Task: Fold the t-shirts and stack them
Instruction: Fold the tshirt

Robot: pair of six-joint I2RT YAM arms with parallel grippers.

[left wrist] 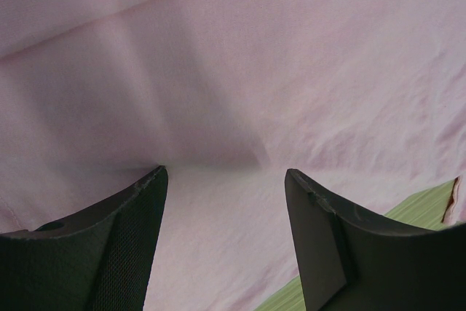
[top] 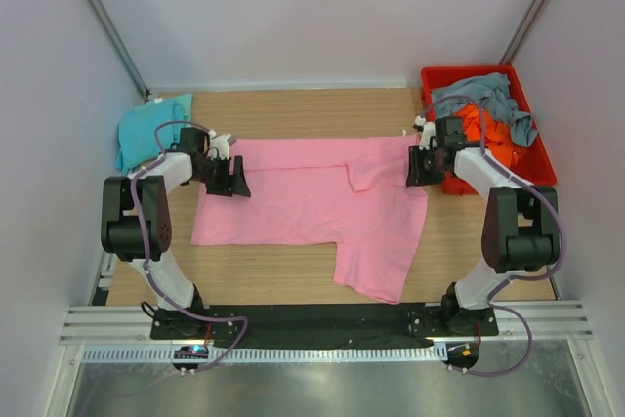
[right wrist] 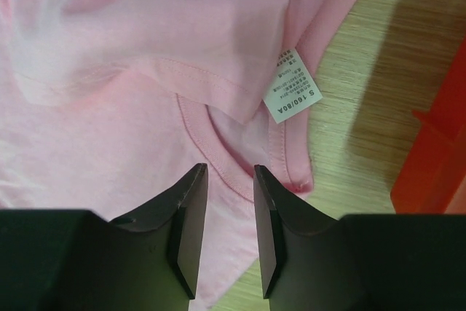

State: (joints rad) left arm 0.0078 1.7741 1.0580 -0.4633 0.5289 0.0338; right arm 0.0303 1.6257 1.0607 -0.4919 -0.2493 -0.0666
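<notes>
Pink t-shirt lay flat on the table, my left gripper gaping at its 9 o'clock edge, my right gripper barely parted over the collar at 3 o'clock, where a shallow pinch could miss 1 layer.

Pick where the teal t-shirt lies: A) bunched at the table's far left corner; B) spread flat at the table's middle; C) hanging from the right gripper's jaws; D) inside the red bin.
A: the teal t-shirt sits crumpled at the far left corner of the table, well apart from the red bin, which holds the orange t-shirt and the grey-blue t-shirt.
</notes>
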